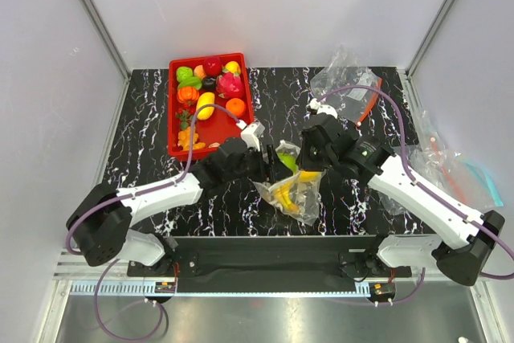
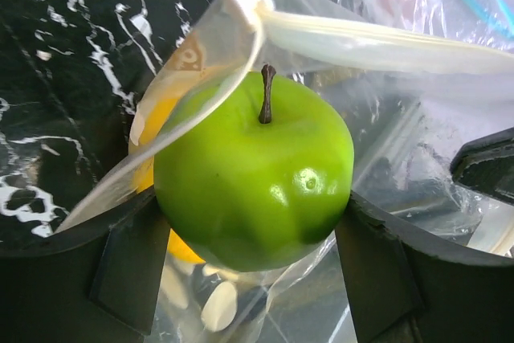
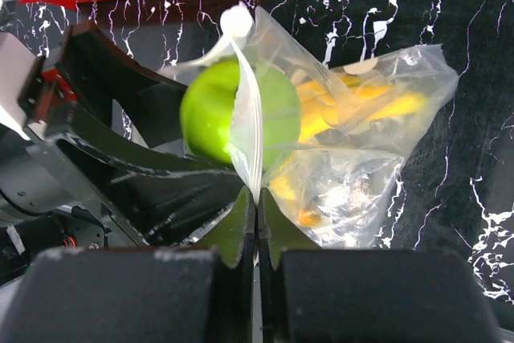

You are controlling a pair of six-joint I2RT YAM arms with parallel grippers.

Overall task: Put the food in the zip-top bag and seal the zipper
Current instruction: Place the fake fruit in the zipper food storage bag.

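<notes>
Green and glossy, the apple sits squeezed between the two fingers of the left gripper. The jaws stand wide, one on each side of the fruit and touching it. Its brown stem points up toward the bag's mouth.

The bag lies near the middle of the worktop, toward the near edge, between the two grippers. Its mouth faces the left gripper and the apple is partway in. In the right wrist view the zipper crosses the front of the fruit, so that one part shows bare and the other lies behind the film. In the left wrist view a flap of clear film drapes over the apple's left shoulder and the whitish strip runs just above the stem.

The right gripper is closed tight, its fingers pressed together on the mouth edge of the bag, pinching the strip where it runs down to them. That edge is lifted off the worktop.

Deeper in the bag lies the banana, yellow against the dotted plastic.

At the far left of the worktop stands a red tray with more toy fruit in it. Spare bags lie at the far right corner, and others lie along the right edge.
</notes>
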